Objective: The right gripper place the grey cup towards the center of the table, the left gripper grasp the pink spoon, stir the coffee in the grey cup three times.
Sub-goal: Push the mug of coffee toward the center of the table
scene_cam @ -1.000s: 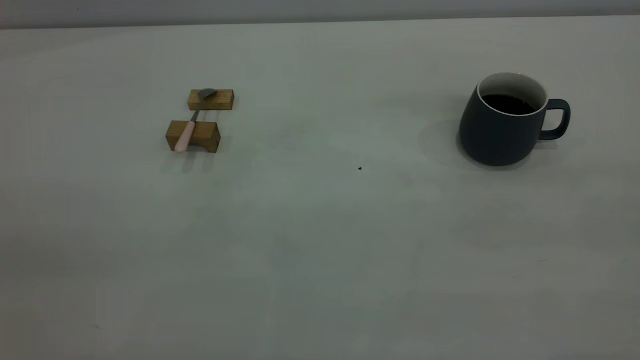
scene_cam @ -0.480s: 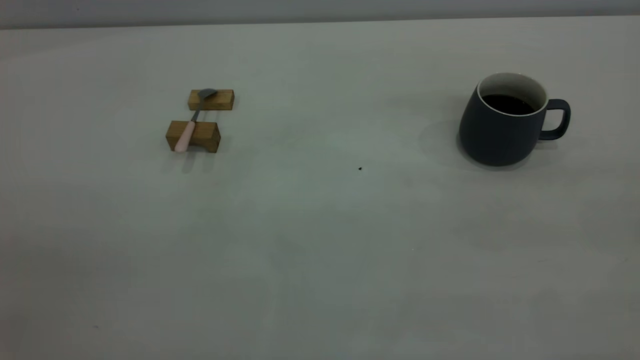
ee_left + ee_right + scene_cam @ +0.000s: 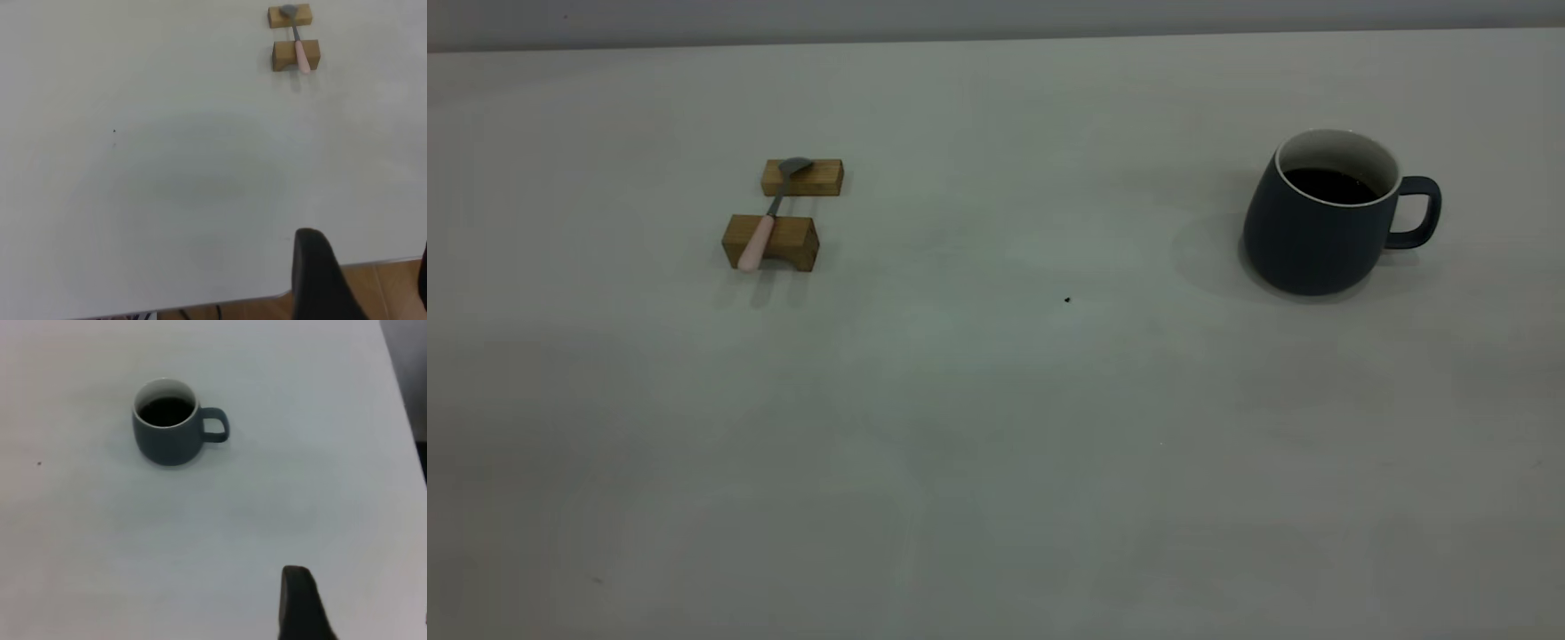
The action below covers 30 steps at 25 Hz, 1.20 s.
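The grey cup point(image 3: 1320, 222) stands upright at the right of the table point(image 3: 996, 400), handle pointing right, with dark coffee point(image 3: 1330, 185) inside. It also shows in the right wrist view as the cup point(image 3: 167, 433), with coffee point(image 3: 165, 411). The pink spoon point(image 3: 763, 229) lies across two wooden blocks at the left, bowl on the far block; in the left wrist view the spoon point(image 3: 300, 50) is far off. My left gripper point(image 3: 365, 270) hangs open over the table's near edge. My right gripper point(image 3: 360, 603) is open, well short of the cup. Neither gripper shows in the exterior view.
Two small wooden blocks point(image 3: 772, 242) point(image 3: 804, 178) carry the spoon. A tiny dark speck point(image 3: 1067, 300) marks the table's middle. The table's edge and a wooden floor point(image 3: 373, 287) show in the left wrist view; a table edge point(image 3: 400, 400) runs past the cup's handle side.
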Tool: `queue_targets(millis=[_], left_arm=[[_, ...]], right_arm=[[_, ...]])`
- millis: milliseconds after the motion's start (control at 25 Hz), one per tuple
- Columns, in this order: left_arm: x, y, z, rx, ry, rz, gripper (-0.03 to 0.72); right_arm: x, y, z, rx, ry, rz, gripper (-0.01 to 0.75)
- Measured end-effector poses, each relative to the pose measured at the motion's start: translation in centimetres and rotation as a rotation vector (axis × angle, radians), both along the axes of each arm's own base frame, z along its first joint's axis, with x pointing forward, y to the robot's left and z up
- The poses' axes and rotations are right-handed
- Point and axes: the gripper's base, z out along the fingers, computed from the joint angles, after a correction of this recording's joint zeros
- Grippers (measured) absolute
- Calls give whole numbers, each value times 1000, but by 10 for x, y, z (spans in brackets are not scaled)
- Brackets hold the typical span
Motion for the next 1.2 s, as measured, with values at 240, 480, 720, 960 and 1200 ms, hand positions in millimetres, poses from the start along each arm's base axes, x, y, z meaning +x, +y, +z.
queue_targets(millis=[240,480,720,960,1200], left_arm=[[0,0,0,0,0,0,436],[0,0,0,0,0,0,436],[0,0,0,0,0,0,436],[0,0,0,0,0,0,436],[0,0,0,0,0,0,436]], right_arm=[[74,5,4,-73,32,127,563],[160,3,-13,-196,163,231,570],[242,2,-52,-275,363,357,570],[292,3,-113,-369,499,548,570],[323,-1,-180,-622,503,854,570]])
